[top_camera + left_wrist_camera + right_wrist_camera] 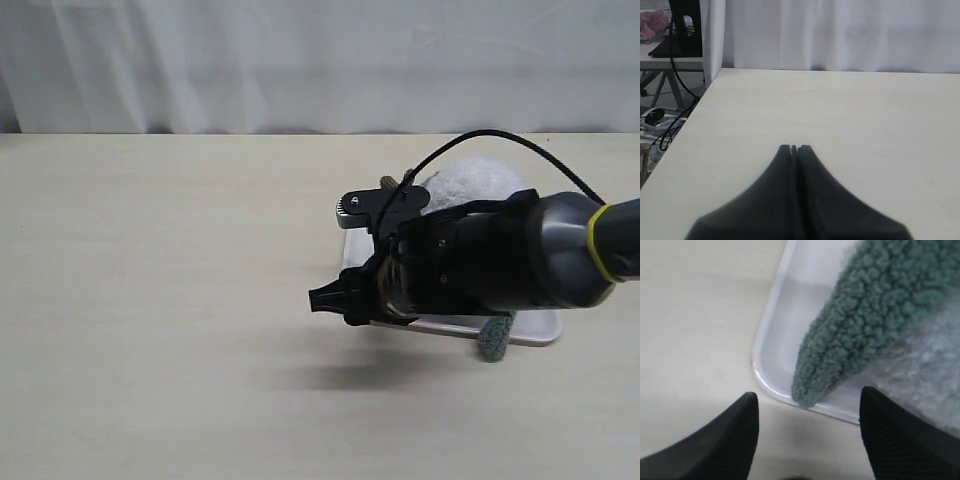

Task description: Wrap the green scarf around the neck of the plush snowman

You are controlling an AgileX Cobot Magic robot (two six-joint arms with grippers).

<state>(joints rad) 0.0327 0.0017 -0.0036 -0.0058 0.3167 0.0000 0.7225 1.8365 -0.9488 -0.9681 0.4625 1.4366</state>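
The green scarf [850, 340] lies in a white tray [765, 372], its rounded end resting on the rim near a corner. Another end of the scarf [495, 338] hangs over the tray's front edge. Beside the scarf is the fluffy white plush snowman [940, 385], and its white fur [470, 178] shows behind my right arm; its neck is hidden. My right gripper [807, 400] is open just off the tray corner, with the scarf tip ahead of the gap and nothing between the fingers. My left gripper [795, 148] is shut and empty over bare table.
The white tray [545, 335] sits on the right half of the pale wooden table, mostly hidden by my right arm [500, 255]. A white curtain [300, 60] closes the far side. Past the table's edge are cables [662, 132] and a stand.
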